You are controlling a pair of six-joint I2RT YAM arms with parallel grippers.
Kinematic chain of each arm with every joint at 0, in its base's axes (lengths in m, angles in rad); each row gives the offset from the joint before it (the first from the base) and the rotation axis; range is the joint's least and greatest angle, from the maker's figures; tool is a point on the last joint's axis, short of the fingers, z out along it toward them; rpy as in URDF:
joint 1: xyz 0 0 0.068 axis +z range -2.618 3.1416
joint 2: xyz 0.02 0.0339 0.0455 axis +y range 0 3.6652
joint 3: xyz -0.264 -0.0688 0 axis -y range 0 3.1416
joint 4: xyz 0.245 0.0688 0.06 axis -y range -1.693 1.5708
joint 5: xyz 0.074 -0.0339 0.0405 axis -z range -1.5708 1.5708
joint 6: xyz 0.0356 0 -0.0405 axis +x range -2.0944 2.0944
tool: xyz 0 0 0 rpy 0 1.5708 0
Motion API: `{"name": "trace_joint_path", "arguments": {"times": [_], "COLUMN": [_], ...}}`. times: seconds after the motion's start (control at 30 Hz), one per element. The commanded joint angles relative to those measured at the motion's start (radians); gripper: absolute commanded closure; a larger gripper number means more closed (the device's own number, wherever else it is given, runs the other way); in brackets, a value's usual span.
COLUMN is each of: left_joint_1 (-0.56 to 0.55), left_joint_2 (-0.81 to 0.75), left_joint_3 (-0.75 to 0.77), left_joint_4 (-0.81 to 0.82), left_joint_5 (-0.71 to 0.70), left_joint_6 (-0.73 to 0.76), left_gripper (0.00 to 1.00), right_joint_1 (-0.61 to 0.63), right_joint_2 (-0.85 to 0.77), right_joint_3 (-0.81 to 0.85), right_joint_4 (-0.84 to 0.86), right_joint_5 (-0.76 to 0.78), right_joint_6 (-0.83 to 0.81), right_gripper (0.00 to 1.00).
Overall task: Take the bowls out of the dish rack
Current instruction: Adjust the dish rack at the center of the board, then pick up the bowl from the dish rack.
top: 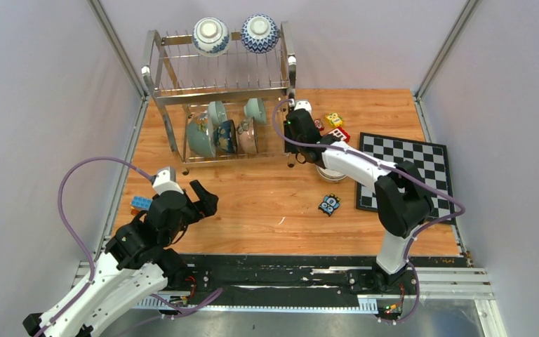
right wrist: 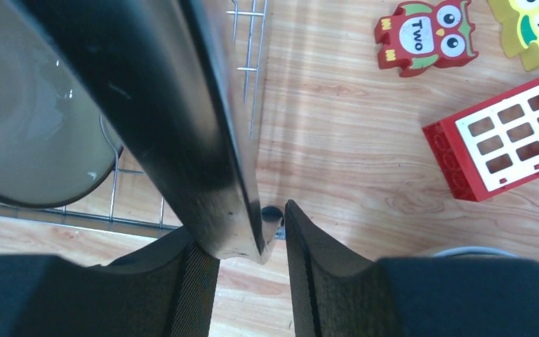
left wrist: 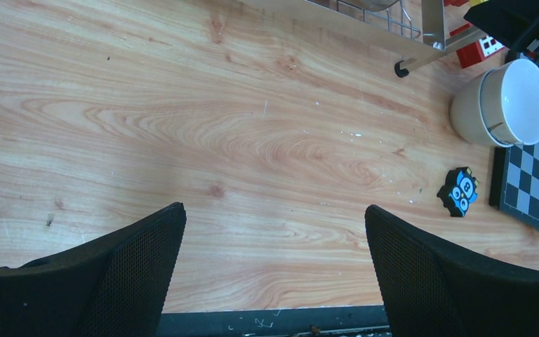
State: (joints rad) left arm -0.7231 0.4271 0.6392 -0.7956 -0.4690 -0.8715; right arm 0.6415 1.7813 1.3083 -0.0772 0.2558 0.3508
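A wooden bench [top: 253, 203] carries a black-and-white chessboard [top: 421, 158] on its right side. Just left of the board, apart from it, lies a black-and-blue toy piece [top: 329, 204]. Farther back sit a red block [right wrist: 505, 140] with a white grid face, a red owl [right wrist: 424, 35] marked "Two" and a yellow piece [right wrist: 533, 28]. A blue block [top: 140, 203] lies by the left edge.

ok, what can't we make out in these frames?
Lower-tier bowls: count unclear in top view; they overlap under the dish rack wires.
White bowls: stack mostly under the right arm in top view.
Right fingers: right wrist view, rack post fills the gap; clamping unclear.
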Motion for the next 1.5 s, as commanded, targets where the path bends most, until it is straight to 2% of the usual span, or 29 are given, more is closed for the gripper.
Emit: {"name": "trace_joint_path", "arguments": {"times": [0.0, 0.1, 0.27, 0.47, 0.6, 0.67, 0.77, 0.87, 1.0, 1.13, 1.47], "left_joint_1": [0.005, 0.005, 0.005, 0.005, 0.005, 0.005, 0.005, 0.005, 0.005, 0.005, 0.005], "left_joint_2": [-0.012, -0.01, -0.017, -0.028, -0.026, -0.027, -0.025, -0.017, 0.002, 0.024, -0.029], "left_joint_3": [-0.003, -0.004, -0.007, -0.005, 0.007, 0.011, 0.012, 0.007, 0.002, 0.007, 0.038], "left_joint_4": [-0.01, -0.011, -0.016, -0.003, -0.005, -0.007, -0.001, 0.004, 0.021, 0.015, -0.089], "left_joint_5": [-0.019, -0.017, -0.024, -0.023, -0.026, -0.031, -0.032, -0.035, -0.007, 0.029, 0.012], "left_joint_6": [0.017, 0.02, 0.027, 0.043, 0.058, 0.062, 0.071, 0.069, 0.048, 0.026, 0.013], "left_gripper": [0.0, 0.0, 0.0, 0.0, 0.0, 0.0, 0.0, 0.0, 0.0, 0.0, 0.0], "right_joint_1": [-0.069, -0.078, -0.081, -0.068, -0.025, 0.0, 0.063, 0.11, 0.123, 0.133, 0.131], "right_joint_2": [0.053, 0.069, 0.057, -0.117, -0.267, -0.338, -0.424, -0.467, -0.393, -0.297, -0.052], "right_joint_3": [0.043, 0.06, 0.053, -0.053, -0.147, -0.199, -0.292, -0.391, -0.35, -0.307, -0.1], "right_joint_4": [-0.064, -0.068, -0.066, -0.07, -0.081, -0.047, 0.081, 0.301, 0.378, 0.455, 0.391], "right_joint_5": [0.053, 0.045, 0.014, -0.051, -0.135, -0.226, -0.319, -0.385, -0.447, -0.357, -0.261], "right_joint_6": [-0.022, -0.024, -0.031, 0.005, -0.042, -0.069, -0.075, 0.017, 0.137, 0.2, -0.009], "right_gripper": [0.59, 0.56, 0.4, 0.29, 0.29, 0.31, 0.34, 0.36, 0.36, 0.36, 0.37]}}
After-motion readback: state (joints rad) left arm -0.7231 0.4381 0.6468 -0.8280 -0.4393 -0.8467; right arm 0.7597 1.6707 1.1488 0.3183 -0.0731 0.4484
